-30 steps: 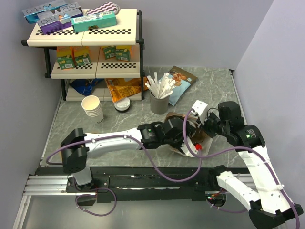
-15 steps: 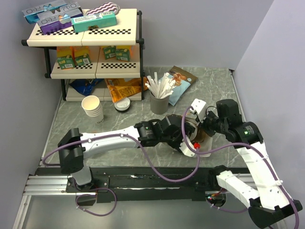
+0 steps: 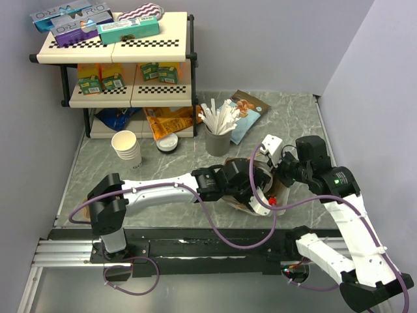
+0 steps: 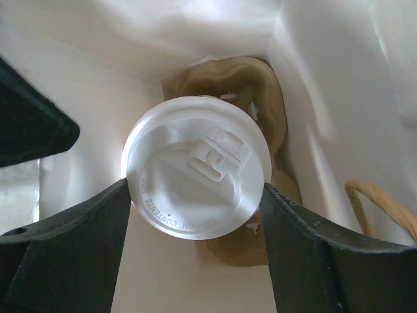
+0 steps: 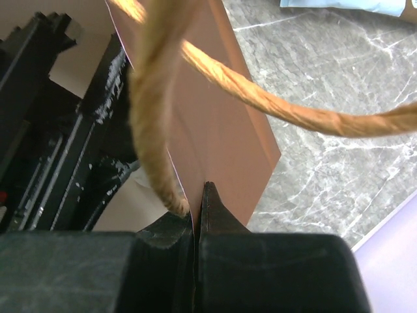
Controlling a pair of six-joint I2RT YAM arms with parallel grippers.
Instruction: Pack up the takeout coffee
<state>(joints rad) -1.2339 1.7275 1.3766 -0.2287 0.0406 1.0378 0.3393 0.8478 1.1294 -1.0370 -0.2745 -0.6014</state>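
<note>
takeout coffee [image 4: 195, 168] being clasped at its white lid by the widely spread left gripper [image 4: 194, 192], being held inside the brown paper bag [image 5: 225, 124], bag wall being pinched between the pressed-together jaws of the right gripper [image 5: 197, 199], just beside the twine handle [image 5: 153, 111]

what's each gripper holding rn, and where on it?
Left gripper: the takeout coffee, by opposite sides near the lid, inside the paper bag. Right gripper: the bag's rim, beside the twine handle.

Takeout coffee [image 4: 195, 171]: white sip lid, seen from above, inside a white-walled bag [image 4: 326, 78]. Left gripper [image 4: 195, 191]: black fingers [image 4: 71, 248] touching both lid sides. Tan twine handle [image 4: 384, 208], right.
</note>
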